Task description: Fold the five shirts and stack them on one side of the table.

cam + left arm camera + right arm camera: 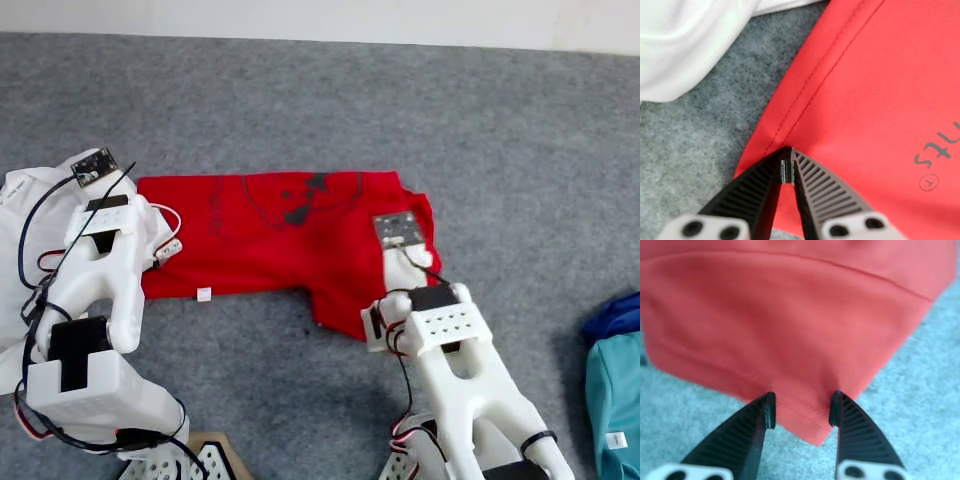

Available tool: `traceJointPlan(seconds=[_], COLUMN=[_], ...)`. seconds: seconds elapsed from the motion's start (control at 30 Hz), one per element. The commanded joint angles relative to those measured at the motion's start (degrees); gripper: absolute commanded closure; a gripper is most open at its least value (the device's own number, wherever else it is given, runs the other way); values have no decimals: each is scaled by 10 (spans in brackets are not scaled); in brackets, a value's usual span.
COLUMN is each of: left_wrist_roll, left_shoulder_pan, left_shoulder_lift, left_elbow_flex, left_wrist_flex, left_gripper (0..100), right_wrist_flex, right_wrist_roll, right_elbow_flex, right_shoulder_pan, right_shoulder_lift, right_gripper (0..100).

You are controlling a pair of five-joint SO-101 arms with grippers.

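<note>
High view: red shirt (270,235), 1 of the 5, lies folded in half lengthwise mid-table; we judge its fold is already under way. Left wrist view: left gripper (786,172) is pinching the shirt's hem. Right wrist view: right gripper (801,410) is spread astride a shirt corner, and we reckon it must move on before it closes.
</note>
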Motion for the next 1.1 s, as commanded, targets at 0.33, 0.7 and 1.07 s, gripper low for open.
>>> traceJointPlan(seconds=[0.33, 0.7, 1.07], left_wrist_roll=[-3, -4, -5], left_shoulder_pan=[-15, -15, -15], left_shoulder_lift=[-2, -2, -2], left_elbow_flex=[-15, -15, -15], left_wrist_flex=[-11, -11, -11], left_gripper=[989, 989, 989], right_wrist_flex=[-19, -125, -34], right_wrist_roll=[77, 163, 190], right_elbow_flex=[-44, -40, -99], right_shoulder_pan=[-137, -120, -106], right_shoulder_lift=[-51, 70, 82], right_gripper=[819, 817, 685])
